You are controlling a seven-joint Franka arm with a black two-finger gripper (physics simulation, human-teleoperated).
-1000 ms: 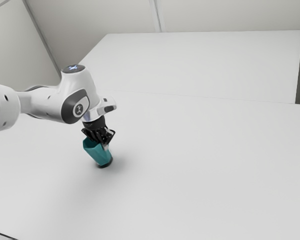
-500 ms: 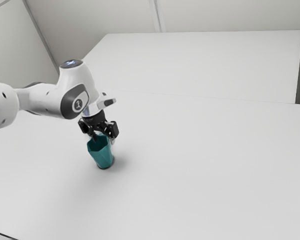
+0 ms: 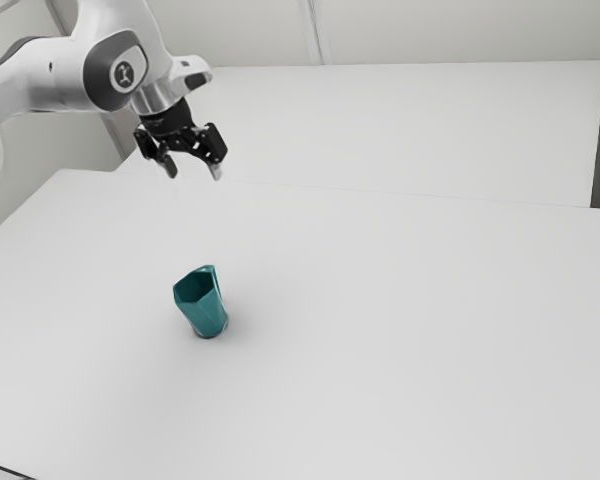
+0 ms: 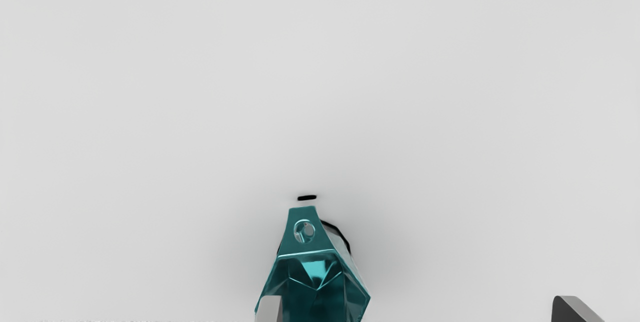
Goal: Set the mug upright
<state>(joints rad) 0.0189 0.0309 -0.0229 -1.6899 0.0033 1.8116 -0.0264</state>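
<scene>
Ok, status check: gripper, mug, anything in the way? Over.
Gripper open and empty, raised above the table. Teal mug standing on its base, mouth up, not held. No obstruction seen between gripper and mug.

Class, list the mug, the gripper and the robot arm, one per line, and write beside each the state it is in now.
Mug: upright on the table, mouth up, ungripped.
Gripper: open, raised clear of the mug, holding nothing.
Robot arm: raised above the table.
</scene>
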